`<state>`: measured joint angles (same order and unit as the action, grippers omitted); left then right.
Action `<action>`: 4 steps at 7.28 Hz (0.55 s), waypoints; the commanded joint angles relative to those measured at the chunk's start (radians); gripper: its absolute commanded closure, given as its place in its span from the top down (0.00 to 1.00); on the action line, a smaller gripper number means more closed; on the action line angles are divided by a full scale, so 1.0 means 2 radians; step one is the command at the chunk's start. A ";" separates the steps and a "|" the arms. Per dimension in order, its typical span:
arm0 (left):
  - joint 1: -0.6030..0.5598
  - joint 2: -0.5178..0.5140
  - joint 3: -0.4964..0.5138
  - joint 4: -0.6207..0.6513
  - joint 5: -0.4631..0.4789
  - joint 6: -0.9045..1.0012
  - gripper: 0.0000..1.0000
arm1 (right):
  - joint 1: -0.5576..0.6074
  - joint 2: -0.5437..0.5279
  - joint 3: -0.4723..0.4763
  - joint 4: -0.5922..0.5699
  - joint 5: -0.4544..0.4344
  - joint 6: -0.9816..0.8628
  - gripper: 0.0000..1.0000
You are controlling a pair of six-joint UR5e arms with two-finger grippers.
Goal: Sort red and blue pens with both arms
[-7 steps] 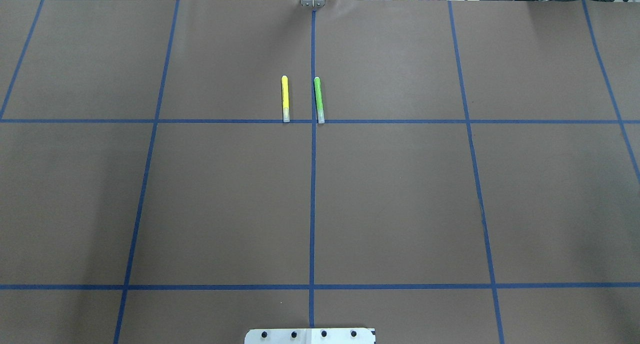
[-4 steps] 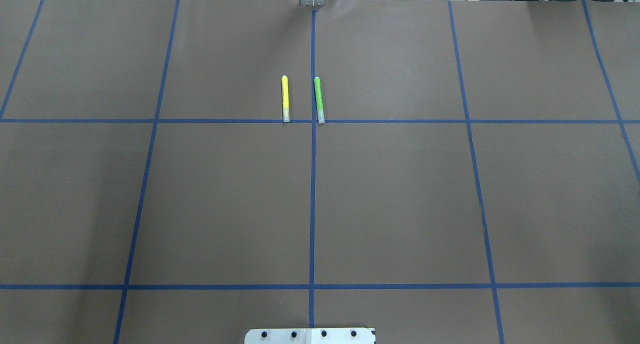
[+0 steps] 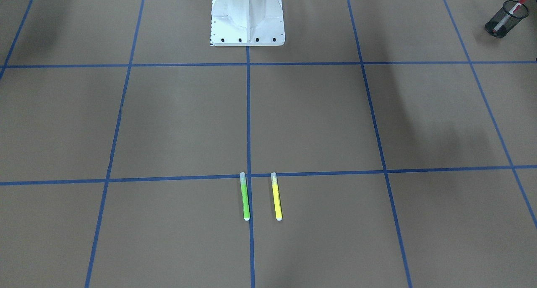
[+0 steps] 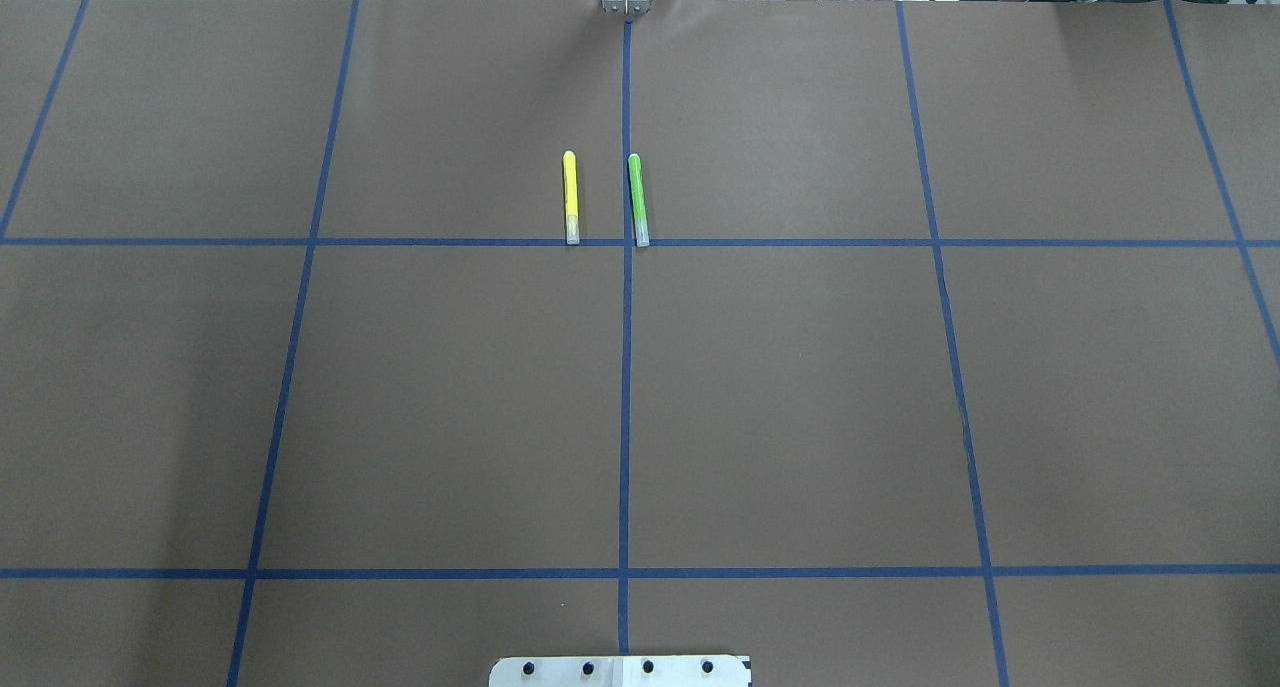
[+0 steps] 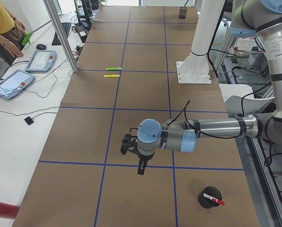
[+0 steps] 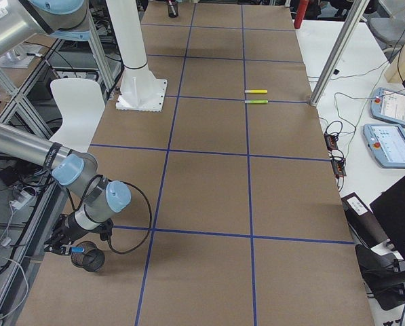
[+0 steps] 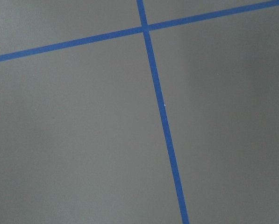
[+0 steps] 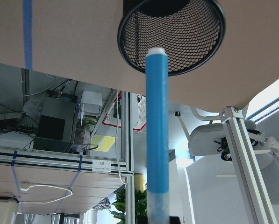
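Clenched on the blue highlighter [image 8: 157,130], the right gripper [image 6: 63,248] risks snagging the pen's tip on the rim of the mesh cup [image 8: 195,56] just ahead, toppling it.

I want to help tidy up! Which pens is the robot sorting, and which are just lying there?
For the job:
blue highlighter
red marker

Just lying about:
green highlighter
yellow highlighter

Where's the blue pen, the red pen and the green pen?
blue pen [image 8: 156,121]: right wrist view, middle of its blue barrel.
red pen [image 3: 511,12]: front-facing view, its white barrel, near the middle.
green pen [image 3: 245,200]: front-facing view, middle of its green barrel.
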<state>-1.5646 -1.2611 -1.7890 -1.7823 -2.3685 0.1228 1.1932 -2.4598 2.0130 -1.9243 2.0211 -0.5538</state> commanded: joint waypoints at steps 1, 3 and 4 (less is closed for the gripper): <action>0.000 0.002 0.000 -0.002 0.000 0.000 1.00 | -0.001 0.003 -0.012 0.013 0.004 0.001 0.00; 0.000 0.004 0.000 -0.002 0.000 0.000 1.00 | -0.001 0.009 -0.012 0.013 0.020 0.000 0.00; 0.000 0.004 0.000 -0.002 0.000 0.000 1.00 | -0.001 0.012 -0.013 0.012 0.022 0.000 0.00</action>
<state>-1.5647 -1.2546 -1.7887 -1.7870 -2.3685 0.1227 1.1910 -2.4440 1.9882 -1.8991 2.0533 -0.5532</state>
